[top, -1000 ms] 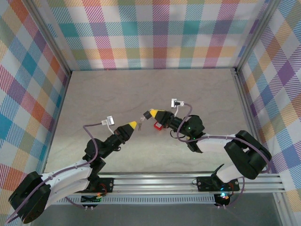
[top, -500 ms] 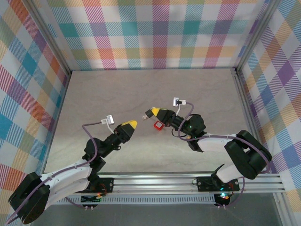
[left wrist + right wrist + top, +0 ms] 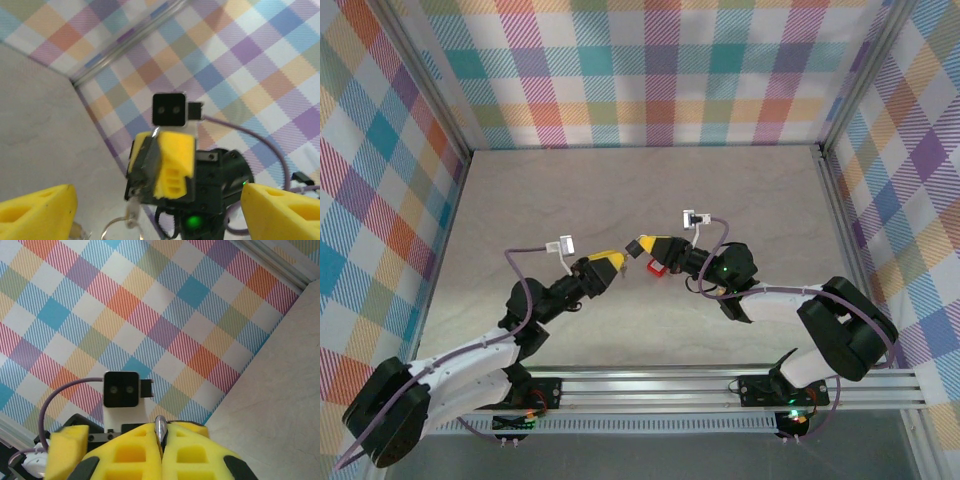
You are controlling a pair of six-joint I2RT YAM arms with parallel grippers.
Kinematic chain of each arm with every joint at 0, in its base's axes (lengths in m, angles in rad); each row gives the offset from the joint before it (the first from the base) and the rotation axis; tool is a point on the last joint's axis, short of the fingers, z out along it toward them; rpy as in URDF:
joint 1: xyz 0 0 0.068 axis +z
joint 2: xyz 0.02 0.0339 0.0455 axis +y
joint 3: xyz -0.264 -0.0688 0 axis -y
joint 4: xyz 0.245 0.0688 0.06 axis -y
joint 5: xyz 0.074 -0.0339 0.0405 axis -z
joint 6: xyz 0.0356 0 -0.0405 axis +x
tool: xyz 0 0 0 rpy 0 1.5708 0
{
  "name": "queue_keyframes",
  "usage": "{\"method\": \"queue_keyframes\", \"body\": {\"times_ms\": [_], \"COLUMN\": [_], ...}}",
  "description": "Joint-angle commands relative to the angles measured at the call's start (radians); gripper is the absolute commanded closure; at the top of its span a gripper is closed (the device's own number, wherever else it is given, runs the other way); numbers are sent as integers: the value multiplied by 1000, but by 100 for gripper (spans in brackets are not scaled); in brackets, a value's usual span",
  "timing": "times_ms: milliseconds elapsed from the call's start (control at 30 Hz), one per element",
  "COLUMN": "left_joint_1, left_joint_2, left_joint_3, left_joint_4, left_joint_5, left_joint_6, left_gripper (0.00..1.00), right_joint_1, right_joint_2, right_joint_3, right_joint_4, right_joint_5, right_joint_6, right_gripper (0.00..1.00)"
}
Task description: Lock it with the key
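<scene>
Bench (image 3: pixel 740 190) of pale grey, stone-like finish is enclosed by plaid walls (image 3: pixel 660 80) at 9, 12 and 3 o'clock. From 7 o'clock the left arm (image 3: pixel 470 355) is extended toward the middle, and from 4 o'clock the right arm (image 3: pixel 790 300) is bent back toward the same spot. The left gripper (image 3: pixel 613 262) is placed just at 8 o'clock of the bench's middle. Its yellow fingers (image 3: pixel 37 207) are spread wide apart, and nothing is held between them. The right gripper (image 3: pixel 640 244) is pointed at it from 2 o'clock, near but not touching. Its jaws are pressed together on the black padlock, of which the metal shackle is seen pinched between the yellow pads. In the left wrist view a thin key ring (image 3: pixel 119 229) is seen hanging at 7 o'clock below that gripper. A small red item (image 3: pixel 659 266) is seen on the bench at 5 o'clock of the right gripper's tip, partly hidden under the wrist.
</scene>
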Motion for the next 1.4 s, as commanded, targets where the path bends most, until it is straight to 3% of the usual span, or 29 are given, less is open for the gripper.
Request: {"method": "queue_keyframes", "body": {"times_ms": [0, 300, 633, 1100, 1367], "left_joint_1": [10, 21, 25, 31, 55], "left_joint_2": [61, 171, 172, 178, 186], "left_joint_3": [30, 9, 3, 5, 5], "left_joint_4": [125, 333, 336, 332, 332], "left_joint_5": [76, 78, 104, 153, 158], "left_joint_6": [-40, -116, -131, -137, -137], "left_gripper": [20, 33, 43, 73, 77], "right_joint_1": [4, 7, 6, 7, 7], "right_joint_2": [-2, 4, 9, 9, -2], "right_joint_3": [42, 36, 35, 43, 46], "right_joint_4": [61, 61, 61, 61, 61], "right_joint_5": [-23, -26, -23, -30, -58], "right_joint_6": [5, 3, -2, 8, 14], "right_gripper": [100, 100, 100, 100, 100]}}
